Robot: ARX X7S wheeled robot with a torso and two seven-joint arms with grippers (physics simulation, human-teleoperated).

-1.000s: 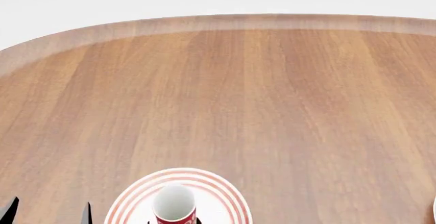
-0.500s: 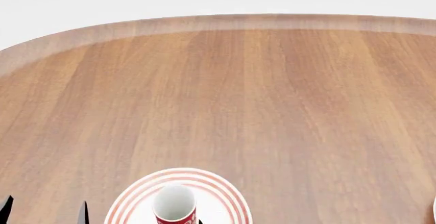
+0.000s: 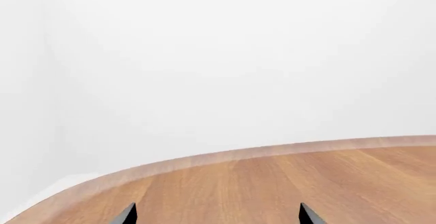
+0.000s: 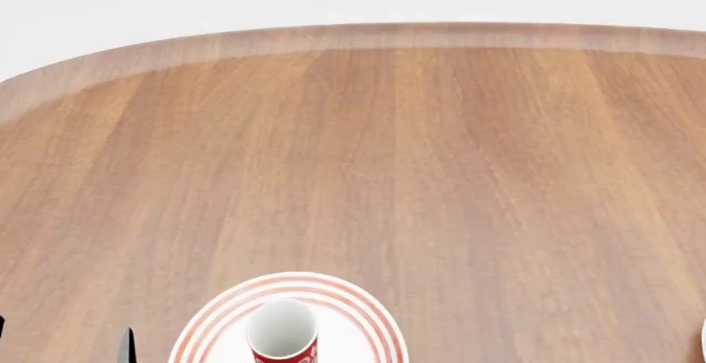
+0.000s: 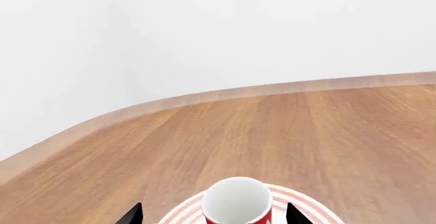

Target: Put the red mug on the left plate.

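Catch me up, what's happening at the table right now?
The red mug stands upright on the left plate, so the placing looks done. The right gripper has drawn back from it, fingertips apart. The left gripper is open over the bare wooden table, holding nothing.

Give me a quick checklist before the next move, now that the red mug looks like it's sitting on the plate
1. Small red mug with white inside over the round white plate with red rings: ok, inside the rings in the head view.
2. Mug upright: ok, its round opening faces up in the right wrist view.
3. Mug base resting on the plate: cannot tell, base is cut off.
4. Right gripper released: fingertips are apart and backed away from the mug, looks open.
5. Left gripper clear: ok, open, nothing between its tips, only wooden table ahead.
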